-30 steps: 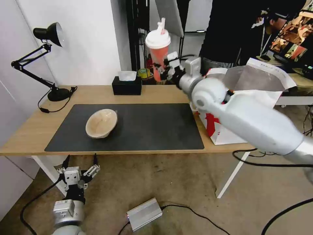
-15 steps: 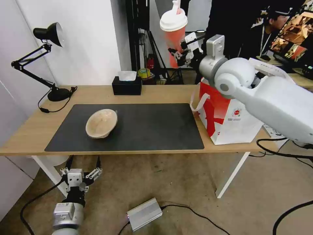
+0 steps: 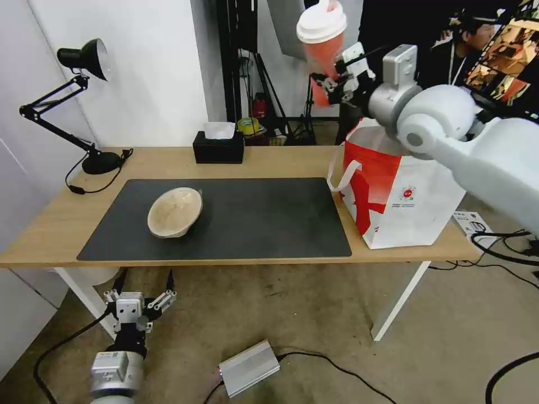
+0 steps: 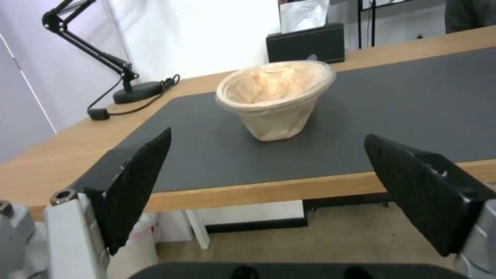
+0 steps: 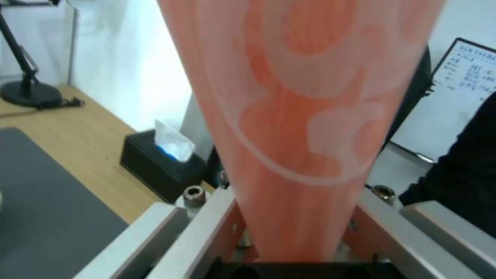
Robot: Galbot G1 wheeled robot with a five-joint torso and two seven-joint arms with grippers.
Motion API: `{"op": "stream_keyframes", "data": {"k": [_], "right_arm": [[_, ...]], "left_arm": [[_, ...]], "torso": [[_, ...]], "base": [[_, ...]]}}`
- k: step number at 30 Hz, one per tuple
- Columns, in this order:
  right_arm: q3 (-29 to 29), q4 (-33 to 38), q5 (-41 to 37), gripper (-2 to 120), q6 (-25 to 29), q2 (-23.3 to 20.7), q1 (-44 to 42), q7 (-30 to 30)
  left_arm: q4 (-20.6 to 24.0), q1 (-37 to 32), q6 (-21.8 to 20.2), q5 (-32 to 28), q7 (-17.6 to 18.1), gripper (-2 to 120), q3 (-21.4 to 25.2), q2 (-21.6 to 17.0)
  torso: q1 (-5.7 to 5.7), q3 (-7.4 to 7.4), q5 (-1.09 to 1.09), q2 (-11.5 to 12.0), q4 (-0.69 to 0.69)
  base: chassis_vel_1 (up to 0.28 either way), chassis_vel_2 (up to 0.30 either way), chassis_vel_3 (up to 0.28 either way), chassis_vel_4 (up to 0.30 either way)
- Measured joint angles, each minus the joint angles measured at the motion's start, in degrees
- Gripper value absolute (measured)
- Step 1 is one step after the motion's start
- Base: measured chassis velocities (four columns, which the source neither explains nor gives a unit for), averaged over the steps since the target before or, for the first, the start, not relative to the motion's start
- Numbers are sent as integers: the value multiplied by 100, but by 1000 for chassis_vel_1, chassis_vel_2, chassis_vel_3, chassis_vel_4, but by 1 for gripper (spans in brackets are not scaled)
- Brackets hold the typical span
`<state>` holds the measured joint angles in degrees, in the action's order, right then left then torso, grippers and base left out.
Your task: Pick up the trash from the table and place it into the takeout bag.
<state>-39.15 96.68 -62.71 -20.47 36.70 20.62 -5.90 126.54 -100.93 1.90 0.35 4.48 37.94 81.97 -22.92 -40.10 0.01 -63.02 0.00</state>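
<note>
Your right gripper (image 3: 335, 84) clamps the cup (image 3: 323, 42) high, likely to clear the bag (image 3: 401, 191) rim; left gripper (image 3: 143, 280) waits wide in front of the table (image 3: 50, 224).

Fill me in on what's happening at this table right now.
The robot is clearing trash into a takeout bag. Its right hand grips a tall red cup near the base and holds it high in the air, up beside the bag's open top. A beige bowl sits tilted on the dark mat. The left hand is held open in front of the table edge, facing that bowl.
</note>
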Motion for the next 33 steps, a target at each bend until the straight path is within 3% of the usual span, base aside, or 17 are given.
{"op": "stream_keyframes", "data": {"k": [8, 11, 16, 33], "right_arm": [[-54, -137, 377, 6, -122, -468, 154, 762], [-16, -368, 827, 6, -147, -817, 104, 1602], [73, -618, 1219, 6, 23, -1059, -55, 2159], [393, -1115, 1916, 6, 422, -1377, -603, 2933]], "left_arm": [[25, -20, 38, 7, 1, 100, -8, 4], [51, -45, 61, 24, 2, 100, -11, 10], [62, -68, 84, 38, 2, 100, -22, 19], [56, -74, 137, 93, 6, 100, -57, 86]], "torso": [[0, 0, 0, 0, 0], [0, 0, 0, 0, 0], [0, 0, 1, 0, 0], [0, 0, 0, 0, 0]], "base": [[0, 0, 0, 0], [0, 0, 0, 0], [0, 0, 0, 0], [0, 0, 0, 0]]}}
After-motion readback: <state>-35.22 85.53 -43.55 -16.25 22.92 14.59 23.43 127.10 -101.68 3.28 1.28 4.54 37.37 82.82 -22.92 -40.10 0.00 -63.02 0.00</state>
